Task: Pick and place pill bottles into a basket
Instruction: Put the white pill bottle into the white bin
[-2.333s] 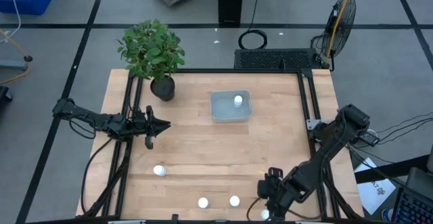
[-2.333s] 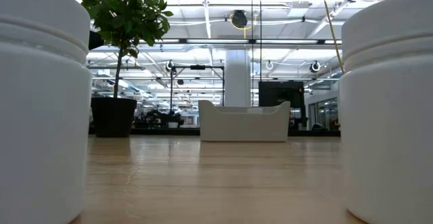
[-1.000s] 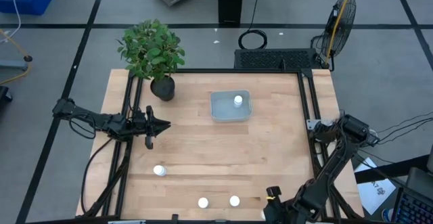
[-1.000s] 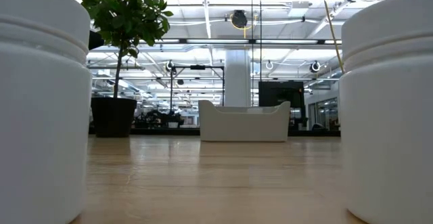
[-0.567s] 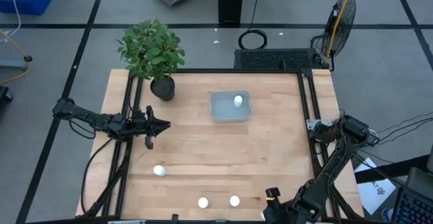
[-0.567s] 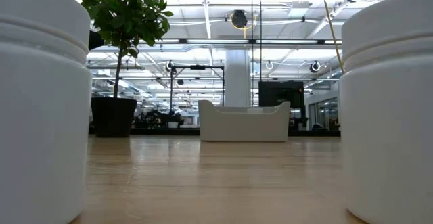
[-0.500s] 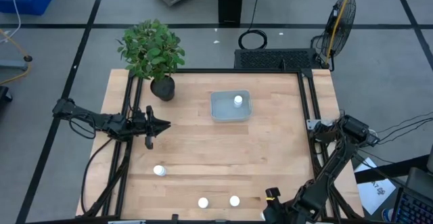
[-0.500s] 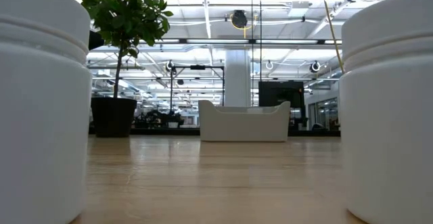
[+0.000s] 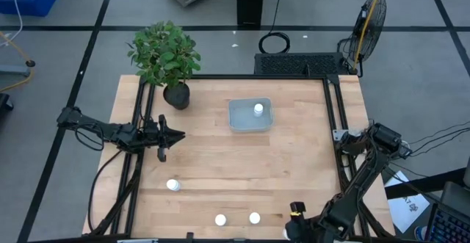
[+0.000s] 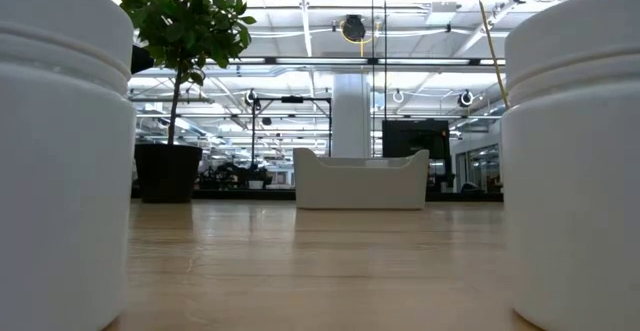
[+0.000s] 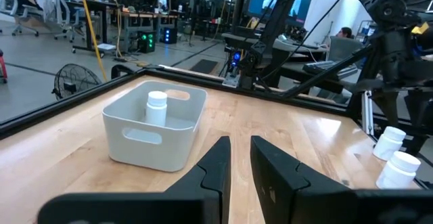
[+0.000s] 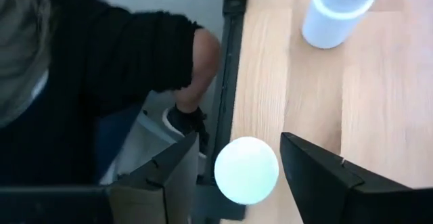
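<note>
- High view: the step in hand looks like the pick of a second bottle. One pill bottle (image 9: 258, 109) already stands in the basket (image 9: 250, 115) at the far middle of the table (image 9: 220, 162). Three more bottles lie loose toward the near edge, one on the left (image 9: 172, 186) and a pair (image 9: 219, 219) (image 9: 254, 218) close to the edge. The right gripper (image 9: 297, 228) is down at the table's near edge, right of that pair; its fingers are cut off by the frame here. The left gripper (image 9: 163, 133) waits over the left side of the table, well apart from every bottle.
- Low view: two bottles (image 10: 60, 151) (image 10: 575, 161) stand close at either side, the basket (image 10: 360, 181) far behind, beside a potted plant (image 10: 175, 91). No gripper shows.
- Left wrist view: the left gripper (image 11: 240, 158) has its fingers nearly together and holds nothing; it faces the basket (image 11: 152, 132) with its bottle (image 11: 156, 107).
- Right wrist view: the right gripper (image 12: 240, 166) has its fingers spread either side of a white bottle cap (image 12: 246, 170) at the table edge, with gaps visible on both sides, so I judge nothing is clamped yet. A person's dark shorts show beyond the edge. Next, the fingers must open again and line up anew before closing on this bottle, then lift it and carry it to the basket.
</note>
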`<state>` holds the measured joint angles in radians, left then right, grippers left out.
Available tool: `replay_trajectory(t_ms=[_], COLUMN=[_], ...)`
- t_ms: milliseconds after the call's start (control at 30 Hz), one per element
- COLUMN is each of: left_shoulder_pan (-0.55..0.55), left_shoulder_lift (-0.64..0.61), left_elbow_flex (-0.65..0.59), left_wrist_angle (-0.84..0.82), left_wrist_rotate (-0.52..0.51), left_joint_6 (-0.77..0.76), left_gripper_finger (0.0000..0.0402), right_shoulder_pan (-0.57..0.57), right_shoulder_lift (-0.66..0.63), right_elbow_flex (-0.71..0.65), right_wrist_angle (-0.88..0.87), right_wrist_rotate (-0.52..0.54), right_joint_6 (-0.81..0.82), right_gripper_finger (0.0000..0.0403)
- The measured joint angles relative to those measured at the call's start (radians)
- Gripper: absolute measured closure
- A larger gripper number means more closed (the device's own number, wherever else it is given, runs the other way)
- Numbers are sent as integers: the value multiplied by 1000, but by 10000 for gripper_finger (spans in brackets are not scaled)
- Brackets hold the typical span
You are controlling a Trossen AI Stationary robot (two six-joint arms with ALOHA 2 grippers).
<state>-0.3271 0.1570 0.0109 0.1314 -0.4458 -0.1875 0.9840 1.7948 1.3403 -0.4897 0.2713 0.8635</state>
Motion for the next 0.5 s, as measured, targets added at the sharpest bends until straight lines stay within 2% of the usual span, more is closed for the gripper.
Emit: replay_trajectory(t_ms=[100, 200, 267, 500], left_shoulder_pan=[0, 0, 0, 0], left_shoulder_lift=[0, 0, 0, 0], left_elbow_flex=[0, 0, 0, 0], left_wrist_angle=[0, 0, 0, 0], left_wrist_rotate=[0, 0, 0, 0], left_joint_6=[0, 0, 0, 0], left_gripper_finger=[341, 341, 341, 341], right_shoulder_pan=[0, 0, 1, 27], right_shoulder_lift=[1, 8, 8, 8], right_elbow_flex=[0, 0, -1, -1], right_wrist_angle=[-31, -114, -157, -74], right_wrist_rotate=[40, 26, 16, 51], right_joint_6=[17, 115, 159, 141], right_gripper_finger=[202, 191, 174, 96])
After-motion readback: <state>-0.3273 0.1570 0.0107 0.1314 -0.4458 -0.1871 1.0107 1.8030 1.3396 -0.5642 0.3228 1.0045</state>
